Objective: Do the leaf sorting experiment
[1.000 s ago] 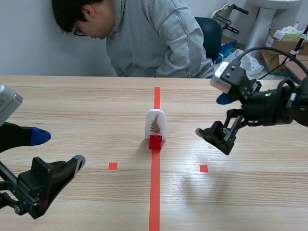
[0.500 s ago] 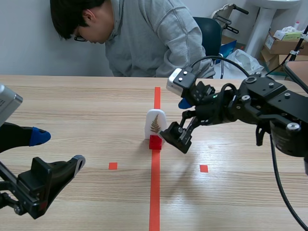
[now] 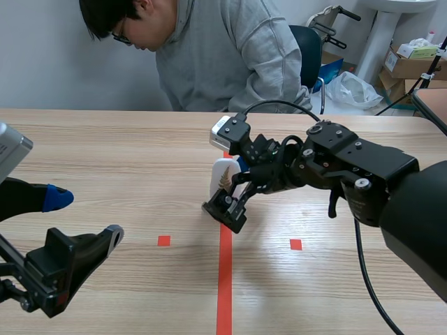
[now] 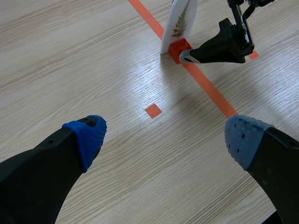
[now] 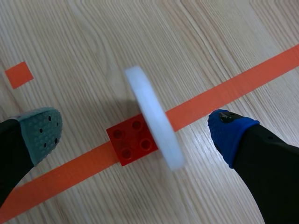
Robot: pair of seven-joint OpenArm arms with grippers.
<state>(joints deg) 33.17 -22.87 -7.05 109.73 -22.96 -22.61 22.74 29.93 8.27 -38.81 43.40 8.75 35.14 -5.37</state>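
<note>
A white arched card with a pressed fern leaf (image 3: 223,179) stands upright in a red brick (image 5: 131,141) on the middle orange tape line. My right gripper (image 3: 232,188) reaches in over the middle and stands open around the white card (image 5: 154,118), one finger on each side, not touching it. The leaf card (image 4: 180,22) and its red brick (image 4: 179,49) lie far ahead of my left gripper (image 4: 163,135), which hangs open over the near left of the table with nothing between its fingers.
A person in a grey hoodie (image 3: 223,56) sits across the table, bent over its far edge. Small orange squares (image 3: 163,240) (image 3: 295,243) mark the wood on either side of the tape line (image 3: 224,279). Boxes and a chair stand behind at the right.
My right arm has swung left from the table's right side and now straddles the leaf card with its open fingers. The left arm has stayed put. The person shifted slightly.
</note>
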